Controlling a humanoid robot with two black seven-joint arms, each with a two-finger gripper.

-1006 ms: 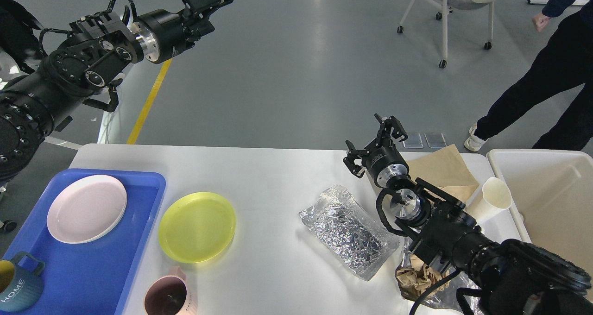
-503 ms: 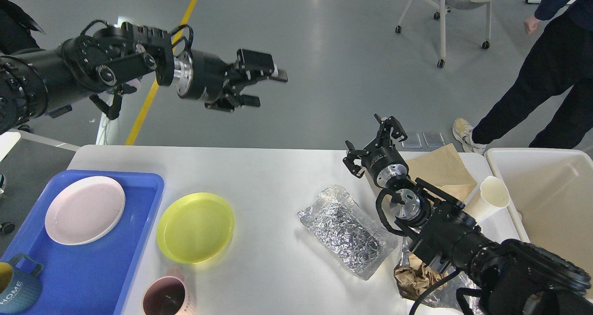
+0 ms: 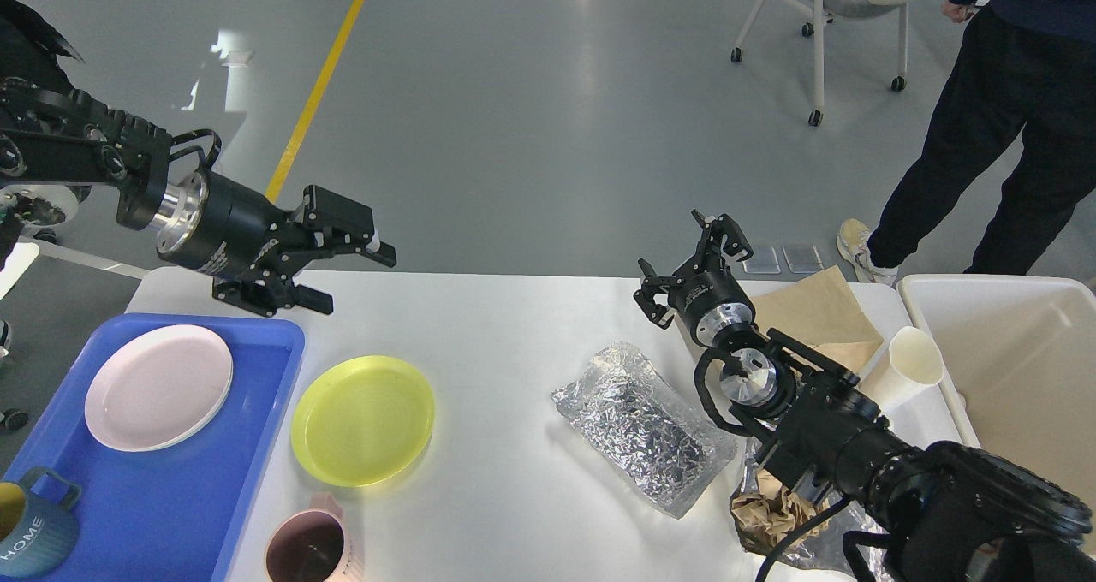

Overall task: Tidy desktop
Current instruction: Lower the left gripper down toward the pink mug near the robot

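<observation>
White tabletop (image 3: pixel 514 342) bearing yellow plate (image 3: pixel 363 419) and foil bag (image 3: pixel 646 428); left gripper (image 3: pixel 347 272) above its far-left edge, jaws parted, empty; right gripper (image 3: pixel 692 261) above its far-right part, jaws spread, empty.

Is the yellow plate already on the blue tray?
No, the yellow plate lies on the white desktop just right of the blue tray, which holds only the pink plate and a blue mug.
</observation>
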